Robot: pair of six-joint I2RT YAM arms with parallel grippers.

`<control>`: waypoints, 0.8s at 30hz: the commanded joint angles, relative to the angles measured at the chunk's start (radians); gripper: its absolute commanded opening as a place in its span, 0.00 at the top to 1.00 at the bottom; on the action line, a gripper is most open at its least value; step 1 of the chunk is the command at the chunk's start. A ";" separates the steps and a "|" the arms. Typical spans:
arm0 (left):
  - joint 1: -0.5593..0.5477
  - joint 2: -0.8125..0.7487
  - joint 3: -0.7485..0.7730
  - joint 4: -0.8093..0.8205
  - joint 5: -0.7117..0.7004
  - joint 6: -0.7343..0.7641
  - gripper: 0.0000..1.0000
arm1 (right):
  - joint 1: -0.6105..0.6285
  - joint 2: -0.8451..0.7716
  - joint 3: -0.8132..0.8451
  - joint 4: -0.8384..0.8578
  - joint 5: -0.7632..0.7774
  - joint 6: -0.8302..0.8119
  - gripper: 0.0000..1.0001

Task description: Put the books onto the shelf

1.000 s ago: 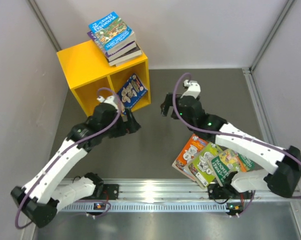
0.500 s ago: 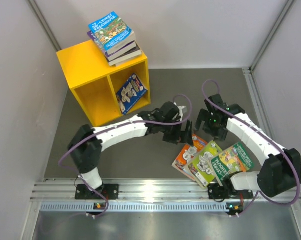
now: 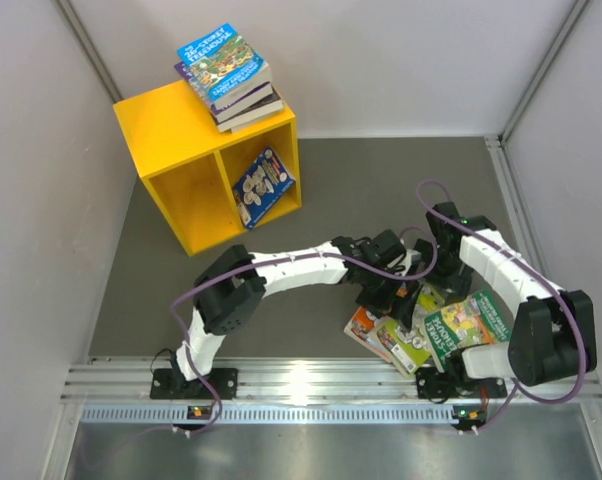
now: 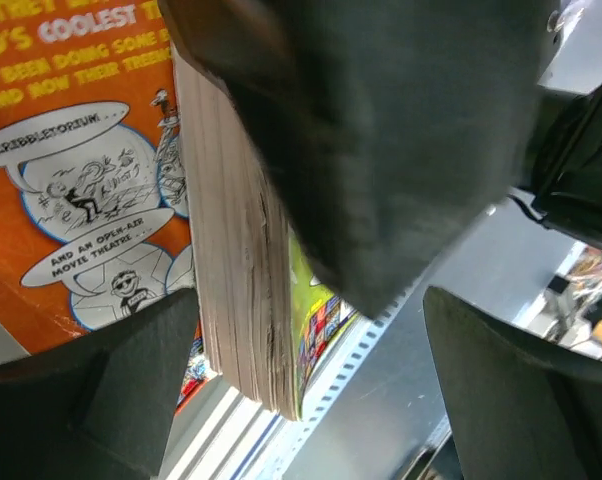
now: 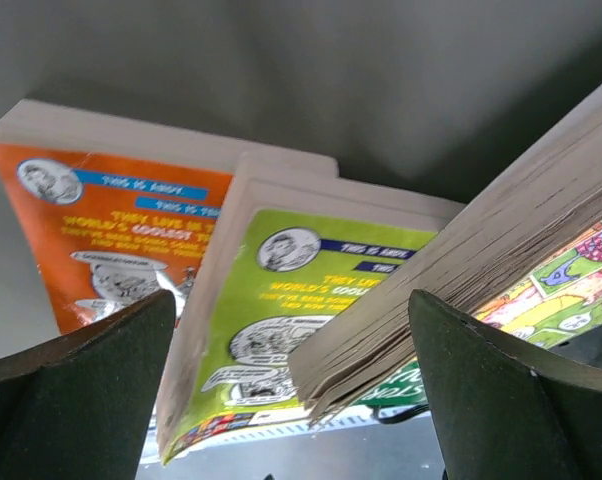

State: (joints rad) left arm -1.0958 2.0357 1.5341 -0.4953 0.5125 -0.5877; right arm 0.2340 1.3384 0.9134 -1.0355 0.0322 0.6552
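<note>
Left claw gapes above grey tabletop between white walls.

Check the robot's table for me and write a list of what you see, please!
Surface: grey table, flat.
Job's things: yellow shelf; stack of books on its top; one blue book leaning in its right compartment; orange book, lime book and green book overlapping on the table.
Clutter: nothing seen.
Jaws: left arm and right arm both have jaws open, low over the three table books, gripping nothing.
Cables: purple cable looping along each arm.
Surroundings: pale walls; metal rail at the near edge.
</note>
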 commanded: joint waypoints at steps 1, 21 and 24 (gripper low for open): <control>-0.075 0.076 0.110 -0.175 -0.054 0.129 0.01 | -0.035 -0.042 0.004 0.015 -0.028 -0.035 0.00; 0.035 -0.007 -0.016 -0.195 -0.198 0.003 1.00 | -0.160 -0.189 0.095 0.097 -0.254 -0.040 0.00; 0.158 -0.135 -0.168 -0.094 -0.164 -0.061 1.00 | -0.159 -0.182 0.143 0.147 -0.340 -0.005 0.00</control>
State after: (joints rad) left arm -1.0882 1.9816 1.5116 -0.5243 0.3374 -0.5400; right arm 0.0906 1.2217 0.9104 -1.0080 -0.1345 0.5884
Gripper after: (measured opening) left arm 0.243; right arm 0.996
